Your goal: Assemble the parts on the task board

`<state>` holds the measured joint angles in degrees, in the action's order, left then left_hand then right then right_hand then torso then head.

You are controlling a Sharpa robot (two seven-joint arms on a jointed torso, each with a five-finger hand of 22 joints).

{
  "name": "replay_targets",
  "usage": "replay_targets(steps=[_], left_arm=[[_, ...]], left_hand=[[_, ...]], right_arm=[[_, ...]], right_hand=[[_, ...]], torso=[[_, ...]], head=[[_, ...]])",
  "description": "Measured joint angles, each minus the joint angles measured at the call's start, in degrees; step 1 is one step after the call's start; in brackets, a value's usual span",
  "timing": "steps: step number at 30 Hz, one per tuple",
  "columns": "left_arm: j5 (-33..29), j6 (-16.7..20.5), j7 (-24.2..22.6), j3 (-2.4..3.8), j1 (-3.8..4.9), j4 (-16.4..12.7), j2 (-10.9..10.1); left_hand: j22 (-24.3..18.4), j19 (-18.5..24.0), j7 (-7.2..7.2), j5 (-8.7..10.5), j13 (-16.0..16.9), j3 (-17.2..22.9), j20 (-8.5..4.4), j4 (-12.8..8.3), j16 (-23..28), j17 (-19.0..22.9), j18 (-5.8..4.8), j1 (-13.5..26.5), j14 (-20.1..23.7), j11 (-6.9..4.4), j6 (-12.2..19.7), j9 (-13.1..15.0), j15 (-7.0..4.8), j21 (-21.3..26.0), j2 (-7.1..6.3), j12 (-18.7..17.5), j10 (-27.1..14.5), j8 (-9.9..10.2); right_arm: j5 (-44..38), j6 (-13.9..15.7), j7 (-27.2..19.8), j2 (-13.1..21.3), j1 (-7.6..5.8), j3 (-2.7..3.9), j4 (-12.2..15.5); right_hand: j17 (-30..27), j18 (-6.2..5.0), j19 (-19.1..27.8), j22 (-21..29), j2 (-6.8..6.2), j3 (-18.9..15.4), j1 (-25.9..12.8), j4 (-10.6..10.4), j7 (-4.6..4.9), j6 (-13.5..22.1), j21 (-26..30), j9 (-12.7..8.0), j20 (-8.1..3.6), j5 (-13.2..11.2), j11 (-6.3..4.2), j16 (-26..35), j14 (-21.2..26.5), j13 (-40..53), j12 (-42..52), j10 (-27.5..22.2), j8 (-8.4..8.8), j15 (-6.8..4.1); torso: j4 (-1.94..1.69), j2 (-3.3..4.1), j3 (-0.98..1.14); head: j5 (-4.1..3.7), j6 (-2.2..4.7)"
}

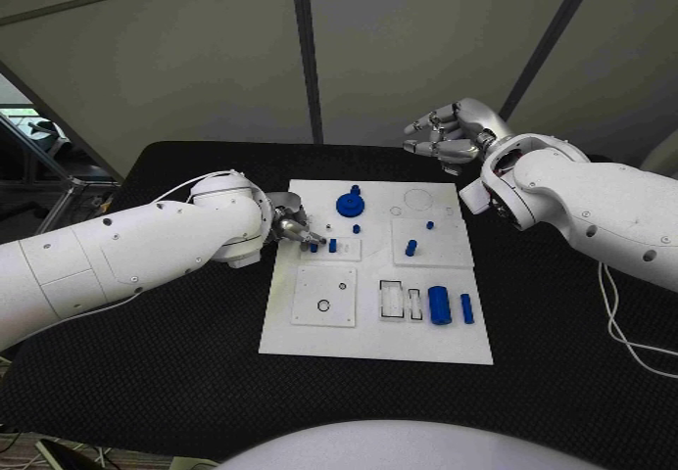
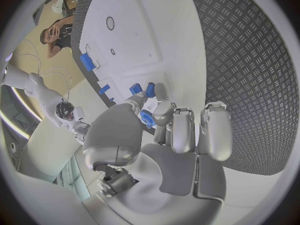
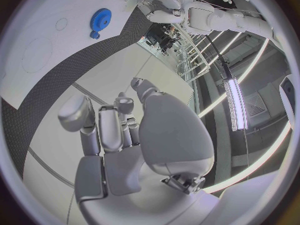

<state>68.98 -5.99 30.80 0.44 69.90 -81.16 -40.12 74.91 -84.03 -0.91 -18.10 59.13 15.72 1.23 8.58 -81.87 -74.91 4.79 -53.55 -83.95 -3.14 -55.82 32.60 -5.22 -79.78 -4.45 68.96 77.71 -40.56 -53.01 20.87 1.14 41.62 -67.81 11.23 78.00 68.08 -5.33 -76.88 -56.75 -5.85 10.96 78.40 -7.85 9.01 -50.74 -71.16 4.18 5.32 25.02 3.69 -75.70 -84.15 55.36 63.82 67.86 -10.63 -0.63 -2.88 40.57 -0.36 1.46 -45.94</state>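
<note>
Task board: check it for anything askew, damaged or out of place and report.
Nothing stands out. The task board lies flat and square on the table, with no damage that shows. The blue gear sits at its far side, two blue cylinders lie by the slots, and the left hand works small blue pegs with its fingers.

Grey wall panels [image 1: 169, 69] with dark seams rise behind the black surface [image 1: 169, 392]; a light strip [image 3: 236, 102] glows overhead.

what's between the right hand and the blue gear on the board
Nothing visible. The right hand hovers empty beyond the far edge of the task board; between it and the blue gear lie only black table and bare white board. The left hand works farther over, at the small blue pegs.
</note>
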Motion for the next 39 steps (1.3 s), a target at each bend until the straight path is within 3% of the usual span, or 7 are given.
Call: replay_targets(steps=[7, 17, 21, 23, 25, 31, 39], left_arm=[[-0.04, 1.83, 0.06, 0.33, -0.19, -0.08, -0.42], [-1.56, 5.67, 0.01, 2.56, -0.18, -0.46, -0.73], [-3.34, 7.95, -0.74, 2.79, -0.17, -0.46, -0.96], [-4.71, 9.27, -1.93, 2.81, -0.17, -0.51, -0.85], [-5.85, 10.44, -3.63, 2.83, -0.17, -0.50, -0.50], [-7.73, 15.26, -13.45, 2.10, -0.16, 0.21, 1.62], [-1.68, 20.13, -25.44, 0.17, -0.17, 2.64, 4.44]], left_hand=[[0.00, 0.00, -0.01, 0.00, -0.63, -2.46, 0.00, 2.01, 0.00, 0.00, 0.00, 0.24, 0.00, 0.21, 0.02, -0.03, 0.00, 0.45, -0.14, -0.06, -0.21, 0.64], [0.00, 0.59, -0.96, 0.00, -7.69, -5.86, -0.07, 3.99, 0.00, 0.00, 0.00, -0.81, 0.00, 1.15, 2.22, -0.40, 0.00, 5.18, 0.88, -5.78, -4.90, 1.86], [-6.01, 10.12, -3.91, 0.00, -19.68, -6.70, 1.45, 3.37, 8.66, 1.13, 0.06, -5.89, 0.82, 3.90, 8.49, -1.74, 2.36, 23.14, 1.10, -16.30, -16.46, 5.02], [-14.53, 18.52, -5.76, 0.00, -21.58, -6.53, 2.78, 2.44, 19.29, 8.46, 4.62, -9.17, 6.10, 5.66, 11.36, -2.82, 3.85, 37.83, 1.29, -18.87, -21.66, 6.46], [-18.78, 22.82, -7.52, 0.00, -23.29, -6.10, 4.09, 1.24, 31.44, 18.03, 4.51, -13.00, 13.93, 7.08, 13.49, -4.50, 5.66, 44.81, 0.93, -20.96, -25.98, 8.16], [-25.18, 27.41, -9.08, 0.00, -30.50, -1.08, 6.73, -3.57, 42.32, 27.93, 4.51, -24.44, 23.88, 9.32, 14.48, -9.93, 7.74, 53.66, -0.20, -28.05, -32.04, 12.42], [-25.41, 24.62, -7.84, 0.03, -40.04, 1.58, 6.70, -5.86, 39.81, 31.90, 4.55, -27.71, 21.00, 9.18, 10.31, -16.57, 7.35, 53.18, -3.11, -35.79, -30.22, 17.92]], right_arm=[[0.00, 0.01, 0.00, 0.03, 0.00, 0.00, -0.02], [0.00, 0.01, -0.01, 0.09, 0.02, 0.00, -0.02], [0.00, 0.01, -0.01, 0.20, 0.02, 0.00, -0.02], [0.00, 0.01, 0.00, 0.25, 0.02, 0.00, -0.09], [0.00, 0.01, 0.00, 0.25, 0.02, 0.00, -0.14], [0.00, 0.04, -0.02, 0.21, 0.02, -0.01, -0.28], [0.00, 0.04, -0.12, 0.09, 0.02, -0.01, -0.45]], right_hand=[[0.00, 0.00, 0.00, 0.08, -0.25, 0.00, -0.24, 0.00, 0.00, 0.00, 0.00, 0.00, 0.00, 0.00, 0.21, 0.22, 0.00, 0.00, 0.00, -0.21, 0.00, 0.00], [0.00, 0.00, 0.00, 0.08, -0.24, 0.00, -0.24, 0.00, 0.00, 0.00, 0.00, 0.01, 0.00, 0.00, 0.21, 0.22, 0.00, -0.05, 0.00, -0.21, 0.00, 0.00], [0.00, 0.00, 0.00, 0.08, -0.24, 0.00, -0.24, 0.00, 0.00, 0.00, 0.00, 0.01, 0.00, 0.00, 0.21, 0.22, 0.00, -0.04, 0.00, -0.21, 0.00, 0.00], [0.00, 0.00, 0.00, 0.08, -0.24, 0.00, -0.23, 0.00, 0.00, 0.00, 0.00, 0.01, 0.00, 0.00, 0.21, 0.22, 0.00, -0.05, 0.00, -0.21, 0.00, 0.00], [-0.01, 0.00, 0.00, 0.09, -0.24, 0.01, -0.23, -0.01, 0.00, 0.00, 0.04, 0.01, 0.00, 0.00, 0.21, 0.21, 0.00, -0.05, 0.00, -0.21, 0.00, 0.00], [-0.65, 0.00, 0.22, 1.12, -0.24, 0.15, -0.23, -0.15, -0.01, 0.01, 0.94, 0.01, -0.22, 0.15, 0.00, 0.67, 0.00, -1.19, -0.91, -1.27, -0.03, 0.00], [-1.50, -0.92, 0.41, 2.65, -0.24, 0.31, -0.23, -0.31, -0.01, 0.01, 1.76, 0.02, -0.41, 0.25, 0.20, 1.33, 0.00, -2.31, -1.59, -1.86, -0.30, 0.00]], torso=[[-0.02, 0.00, -0.02], [-0.03, 0.00, -0.01], [-0.03, 0.00, 0.05], [-0.02, 0.00, 0.04], [-0.03, 0.00, 0.03], [-0.02, -0.01, 0.05], [0.04, -0.05, 0.06]], head=[[-0.05, 0.13], [-0.34, 0.06], [-0.52, 0.09], [-0.66, 0.15], [-0.80, 0.27], [-1.14, 0.80], [-1.61, 1.53]])
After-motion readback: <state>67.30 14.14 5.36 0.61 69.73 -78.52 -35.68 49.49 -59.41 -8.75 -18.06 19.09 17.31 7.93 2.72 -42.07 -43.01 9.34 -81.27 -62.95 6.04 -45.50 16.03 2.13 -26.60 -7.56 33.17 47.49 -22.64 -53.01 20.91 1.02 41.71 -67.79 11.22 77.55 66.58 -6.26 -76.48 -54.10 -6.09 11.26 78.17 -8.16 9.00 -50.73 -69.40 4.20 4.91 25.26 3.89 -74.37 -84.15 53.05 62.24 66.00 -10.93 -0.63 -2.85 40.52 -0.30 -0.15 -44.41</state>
